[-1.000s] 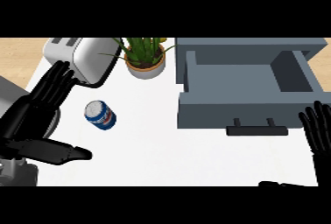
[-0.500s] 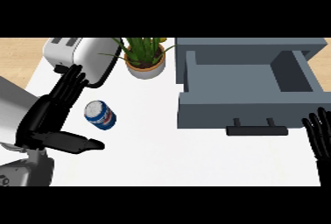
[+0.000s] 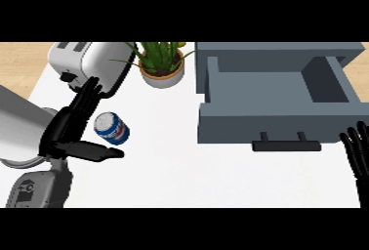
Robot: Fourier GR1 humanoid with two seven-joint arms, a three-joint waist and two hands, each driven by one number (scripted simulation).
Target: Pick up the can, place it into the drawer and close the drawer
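Note:
A blue and white can point(image 3: 112, 128) stands upright on the white counter, left of centre. My left hand point(image 3: 67, 129) is just to its left, fingers straight and pointing up, thumb stretched out below the can; it is open and close beside the can without curling round it. The grey drawer point(image 3: 277, 116) stands pulled open at the right, its inside empty, with a black handle point(image 3: 286, 145) at its front. My right hand point(image 3: 358, 154) shows at the right edge, fingers up, open and resting.
A white toaster point(image 3: 88, 63) stands at the back left, right above my left hand's fingertips. A potted green plant point(image 3: 161, 66) sits between the toaster and the drawer. The counter's left edge runs past the toaster.
My left hand has moved right and up toward the can, its thumb now under the can. The right hand has slid lower and further toward the right edge.

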